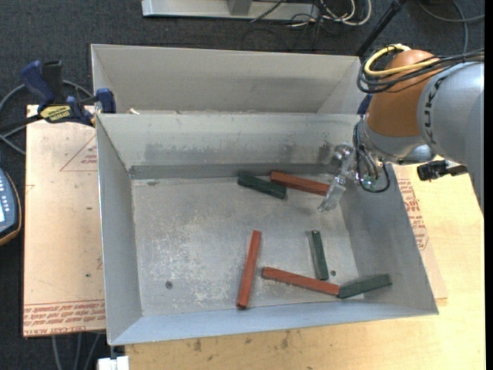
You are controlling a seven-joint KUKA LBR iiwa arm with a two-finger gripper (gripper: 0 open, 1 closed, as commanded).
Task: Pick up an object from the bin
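- The gripper (pixel 337 182) hangs low at the back right of the bin (pixel 192 230), near the right wall. I cannot tell whether it is wide or narrow, and nothing shows held in it.
- Left of the bin's middle the floor is bare grey metal.
- A front red stick (pixel 248 269) lies near the middle front. It runs almost front to back, with its far end tipped a little to the right.
- A back green stick (pixel 262 185) lies near the back wall, slanting down to the right.
- A back red stick (pixel 299 183) lies just right of it, and their ends touch or overlap. Its right end reaches the gripper's tip, so it is the thing nearest the gripper. Whether they touch cannot be told.
- A low red stick (pixel 299 280) lies flat at the front right, its left end near the front red stick.
- A thin green stick (pixel 318 254) stands front to back, just above the low red stick's right part.
- A dark stick (pixel 363 286) lies at the front right corner, its left end meeting the low red stick's right end.
- The arm (pixel 454 106), with its orange cover (pixel 397 102), comes in over the right rim.
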